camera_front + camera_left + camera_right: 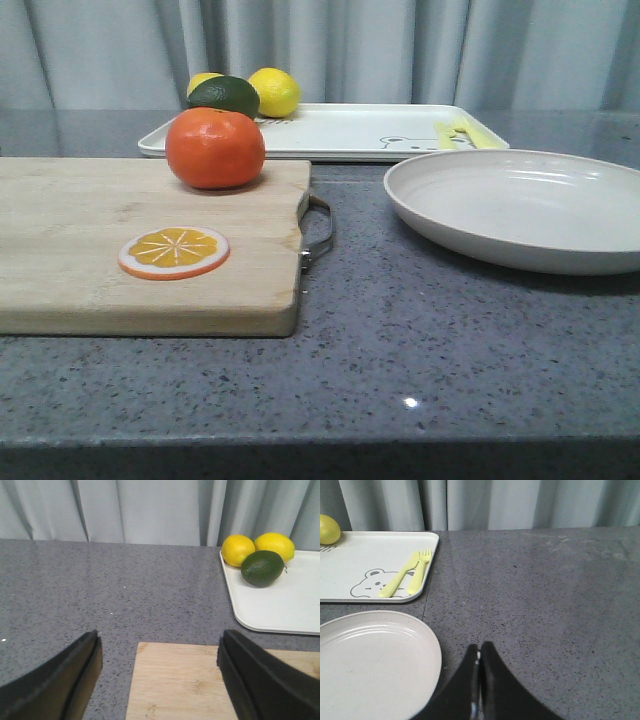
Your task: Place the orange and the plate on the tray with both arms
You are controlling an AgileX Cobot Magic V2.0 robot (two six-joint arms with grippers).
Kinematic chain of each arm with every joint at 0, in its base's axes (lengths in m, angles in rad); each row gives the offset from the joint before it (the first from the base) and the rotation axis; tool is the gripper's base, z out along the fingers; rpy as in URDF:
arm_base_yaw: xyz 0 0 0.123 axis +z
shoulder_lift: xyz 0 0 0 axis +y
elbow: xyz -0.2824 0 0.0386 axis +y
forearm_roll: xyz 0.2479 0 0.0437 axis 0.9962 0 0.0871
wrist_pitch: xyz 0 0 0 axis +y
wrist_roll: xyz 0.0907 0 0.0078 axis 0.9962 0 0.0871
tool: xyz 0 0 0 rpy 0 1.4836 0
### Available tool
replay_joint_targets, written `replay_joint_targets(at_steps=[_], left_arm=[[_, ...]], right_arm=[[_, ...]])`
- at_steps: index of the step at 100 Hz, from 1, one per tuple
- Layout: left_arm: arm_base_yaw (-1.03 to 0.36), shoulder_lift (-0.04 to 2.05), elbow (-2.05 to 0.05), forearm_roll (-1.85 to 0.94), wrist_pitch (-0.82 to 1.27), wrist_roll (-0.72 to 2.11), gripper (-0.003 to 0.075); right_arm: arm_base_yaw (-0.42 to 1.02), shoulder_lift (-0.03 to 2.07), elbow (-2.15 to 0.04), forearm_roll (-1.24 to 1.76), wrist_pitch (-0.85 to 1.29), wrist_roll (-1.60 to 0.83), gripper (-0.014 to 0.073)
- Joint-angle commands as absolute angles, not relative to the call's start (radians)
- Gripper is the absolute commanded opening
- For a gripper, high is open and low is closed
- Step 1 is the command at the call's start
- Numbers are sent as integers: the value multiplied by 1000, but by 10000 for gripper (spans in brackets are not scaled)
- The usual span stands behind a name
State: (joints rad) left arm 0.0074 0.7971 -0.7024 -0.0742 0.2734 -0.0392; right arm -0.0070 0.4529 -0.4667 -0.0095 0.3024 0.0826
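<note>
Orange on a wooden cutting board, plate beside it, tray behind both.

The orange sits at the board's far edge, behind an orange slice. The tray holds two lemons and a lime. All rests on a grey worktop. Left fingers spread wide, empty; right fingers pressed together, empty.

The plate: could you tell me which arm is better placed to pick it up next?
Probably the right: its shut hand hangs beside the plate. The left hand is open over the cutting board.
</note>
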Motion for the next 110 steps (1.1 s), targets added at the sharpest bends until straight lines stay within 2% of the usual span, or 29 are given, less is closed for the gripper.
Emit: replay_joint_targets(at_steps=[1,54,84,110], left_arm=[[-33,877,-816,-87,261,-47,484],[-369,1385,-1308,-192,593,-47,484],[-437,1573,-1491,-276,776,-47,484],[-446,1632,-1535,-279,824,-47,484]], right_arm=[[-11,464,-501,-19,230,78,-57],[-11,464,-501,-19,230,78,-57],[-11,464,-501,-19,230,78,-57],[-11,464,-501,-19,229,78,-57]])
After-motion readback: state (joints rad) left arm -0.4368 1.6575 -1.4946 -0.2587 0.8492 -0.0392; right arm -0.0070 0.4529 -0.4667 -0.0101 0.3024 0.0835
